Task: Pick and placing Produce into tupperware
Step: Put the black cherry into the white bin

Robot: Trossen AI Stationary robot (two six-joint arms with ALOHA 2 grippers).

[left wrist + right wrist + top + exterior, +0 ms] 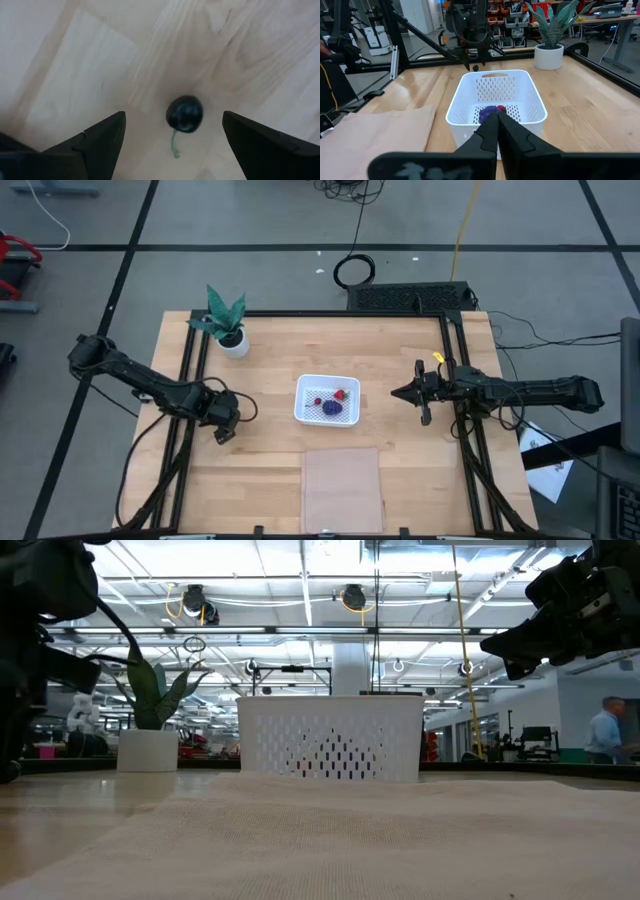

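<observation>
1. The tupperware point(327, 401) sits mid-table, between my two grippers.
2. In it lie a lumpy cluster point(331, 408) and a strawberry and a cherry.
3. My left gripper point(224, 423) hangs over a berry point(184, 113) on the table, one finger on either side of it.
4. My right gripper point(422, 392) is to the container's right.
5. A potted plant point(228, 323) stands behind and to the left of the container; a flat sheet point(343, 489) lies before it.

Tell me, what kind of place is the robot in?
Probably a big robotics lab or workshop. Beyond the wooden table you can see ceiling lights on open beams, shelves of equipment, and cables on the floor.
</observation>
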